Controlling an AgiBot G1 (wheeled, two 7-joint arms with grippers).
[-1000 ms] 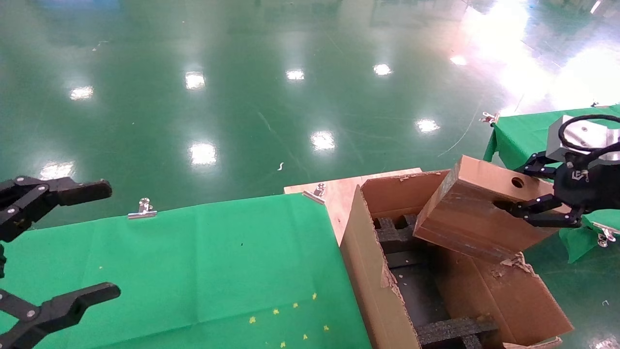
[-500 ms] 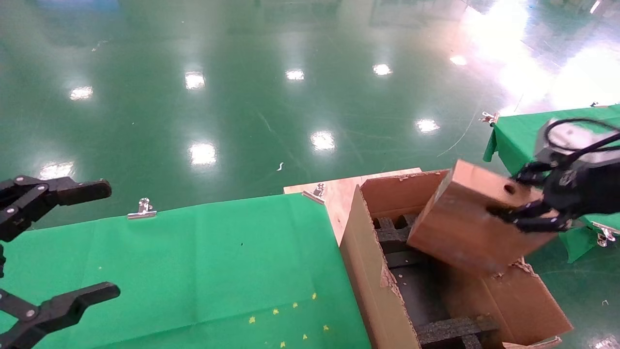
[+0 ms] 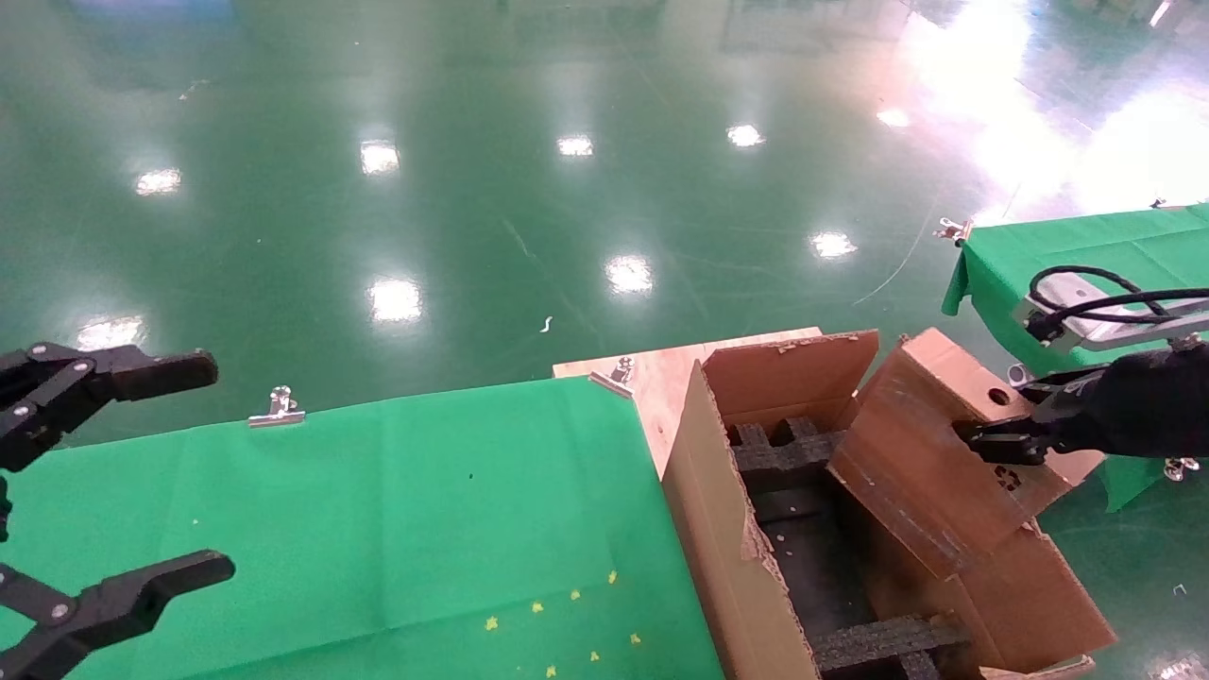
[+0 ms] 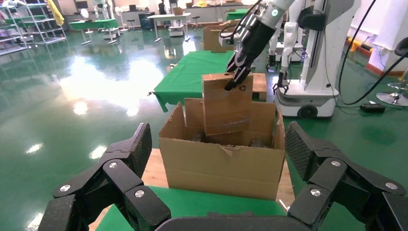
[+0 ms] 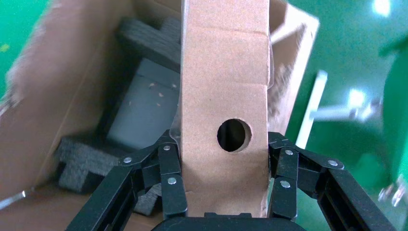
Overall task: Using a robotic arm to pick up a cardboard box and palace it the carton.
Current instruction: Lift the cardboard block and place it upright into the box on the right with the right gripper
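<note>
The right gripper (image 3: 996, 444) clamps the tilted cardboard box (image 3: 930, 453) above the carton (image 3: 718, 529); it may snag the ragged flap.

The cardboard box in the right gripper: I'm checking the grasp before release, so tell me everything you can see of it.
The cardboard box is small, brown and rectangular, with a round hole in its narrow top face, a black recycling mark on one side and scuffed glossy tape. It is tilted, lower end dipping into the carton above the black foam inserts. The right gripper is shut on its upper end, fingers pressing opposite sides beside the hole. Whether its lower end touches the carton cannot be told.
</note>
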